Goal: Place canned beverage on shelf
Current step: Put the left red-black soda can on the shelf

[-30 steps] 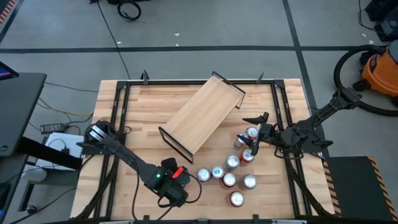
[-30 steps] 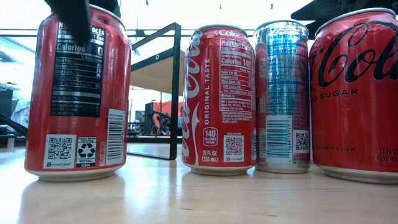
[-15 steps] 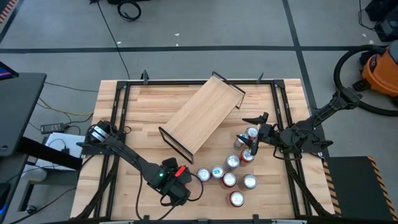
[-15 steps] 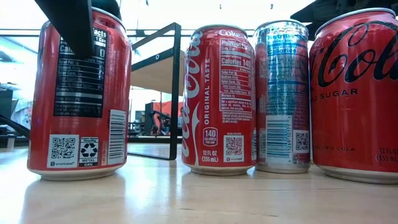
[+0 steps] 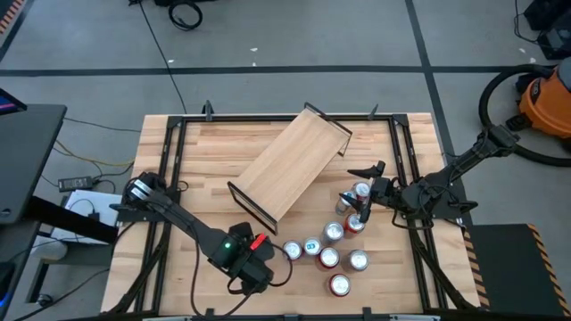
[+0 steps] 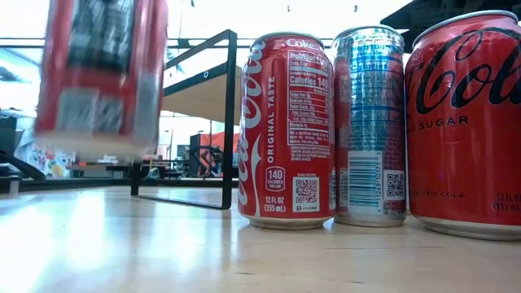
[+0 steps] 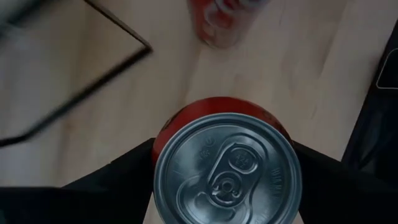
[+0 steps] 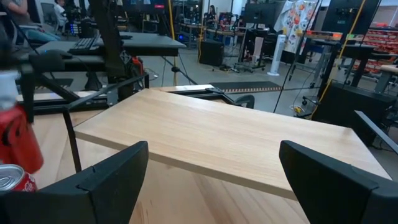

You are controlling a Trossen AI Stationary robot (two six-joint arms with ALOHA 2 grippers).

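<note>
Lifted can [image 6: 102, 73] motion-blurred, top cropped

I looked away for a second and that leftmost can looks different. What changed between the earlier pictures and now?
The left gripper has closed on the red can and lifted it off the tabletop; it stood there a second ago and now hangs blurred in the air. The right gripper stayed open, facing the shelf, and the other cans did not move.

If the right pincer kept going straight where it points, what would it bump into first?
Probably the shelf. The right pincer is open and points at the wooden plank's near edge. It looks level with that edge, so it may hit it or slip just under; depth is hard to judge.
</note>
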